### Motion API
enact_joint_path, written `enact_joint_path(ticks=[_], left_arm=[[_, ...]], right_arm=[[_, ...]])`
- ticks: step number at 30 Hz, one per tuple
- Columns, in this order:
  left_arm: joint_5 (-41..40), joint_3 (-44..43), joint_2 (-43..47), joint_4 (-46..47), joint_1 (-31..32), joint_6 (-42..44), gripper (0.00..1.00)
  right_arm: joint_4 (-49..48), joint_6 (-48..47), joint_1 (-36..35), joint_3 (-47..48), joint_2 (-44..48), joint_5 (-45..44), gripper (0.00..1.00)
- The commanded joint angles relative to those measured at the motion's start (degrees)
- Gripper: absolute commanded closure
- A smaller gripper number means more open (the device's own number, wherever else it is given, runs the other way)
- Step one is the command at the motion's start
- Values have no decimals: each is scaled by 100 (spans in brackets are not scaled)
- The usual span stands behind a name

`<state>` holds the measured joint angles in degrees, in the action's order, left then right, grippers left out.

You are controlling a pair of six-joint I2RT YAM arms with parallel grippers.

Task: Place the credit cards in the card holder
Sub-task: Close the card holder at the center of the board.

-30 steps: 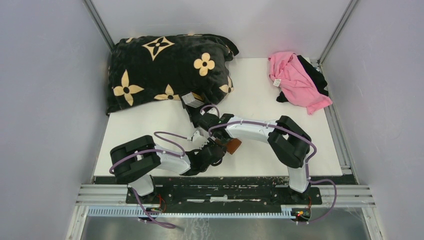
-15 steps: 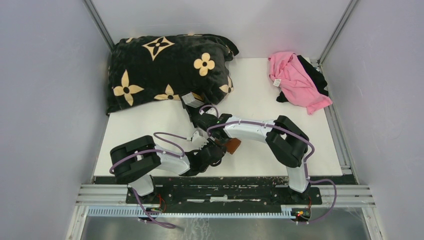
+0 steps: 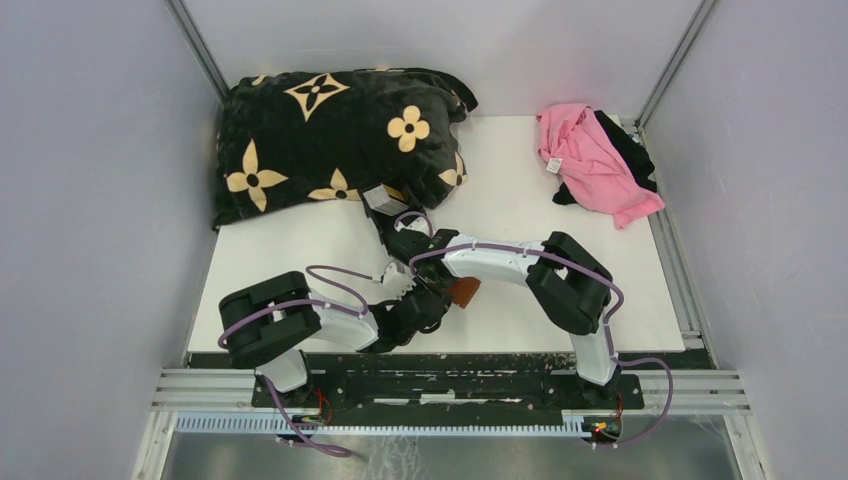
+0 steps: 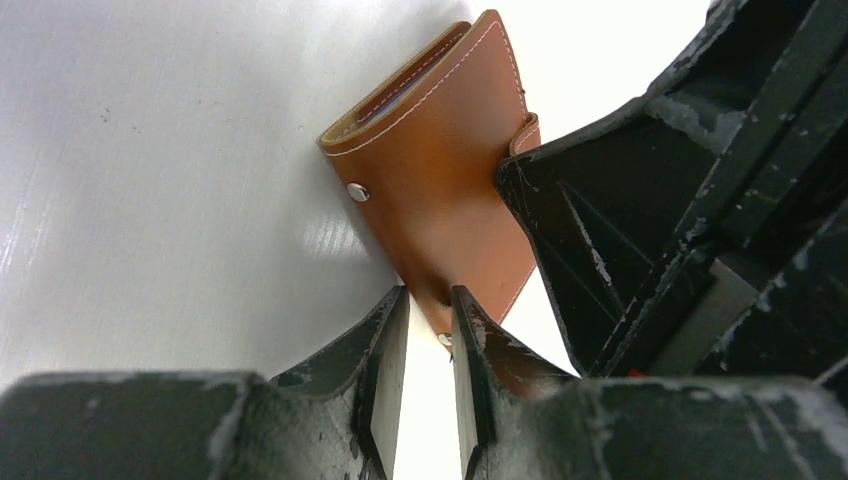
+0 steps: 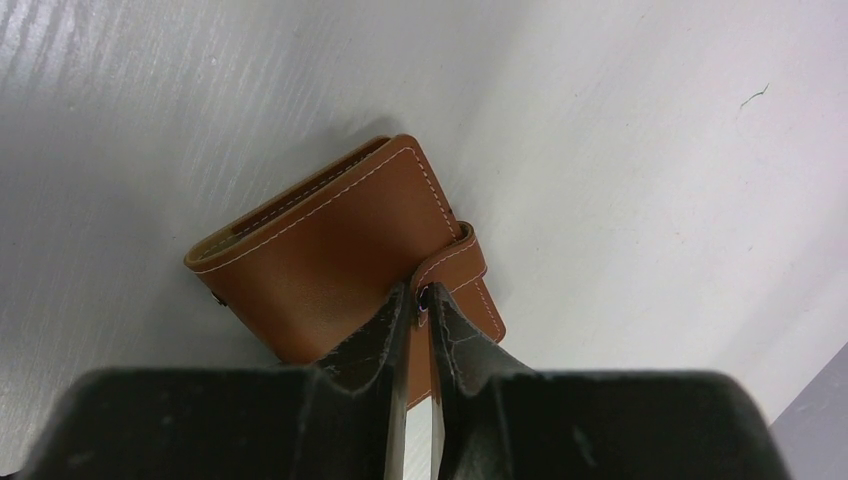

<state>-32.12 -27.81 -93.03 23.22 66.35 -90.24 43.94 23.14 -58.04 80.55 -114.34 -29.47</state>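
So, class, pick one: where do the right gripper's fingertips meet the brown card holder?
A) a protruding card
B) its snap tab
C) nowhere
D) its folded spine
B: the right wrist view shows the right gripper closed on the snap tab of the card holder.

we see the card holder, tan-brown leather with pale stitching, folded almost shut, one edge gaping slightly. a metal stud shows on one face and its snap tab wraps the opposite edge. it sits low over the white table, near the front.
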Motion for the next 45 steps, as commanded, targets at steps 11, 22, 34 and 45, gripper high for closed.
enact_joint_path(ticks=[11, 22, 34, 45], left_arm=[[232, 342, -271, -1133, -30, -56, 71], [202, 458, -343, -977, -37, -165, 73], [201, 642, -483, -677, -26, -301, 76], [202, 842, -652, -374, -8, -415, 78]], right_arm=[[-146, 233, -232, 179, -393, 257, 87], [2, 247, -413, 497, -764, 282, 87], [21, 456, -600, 558, -1125, 533, 88], [31, 707, -823, 833, -1612, 864, 88]])
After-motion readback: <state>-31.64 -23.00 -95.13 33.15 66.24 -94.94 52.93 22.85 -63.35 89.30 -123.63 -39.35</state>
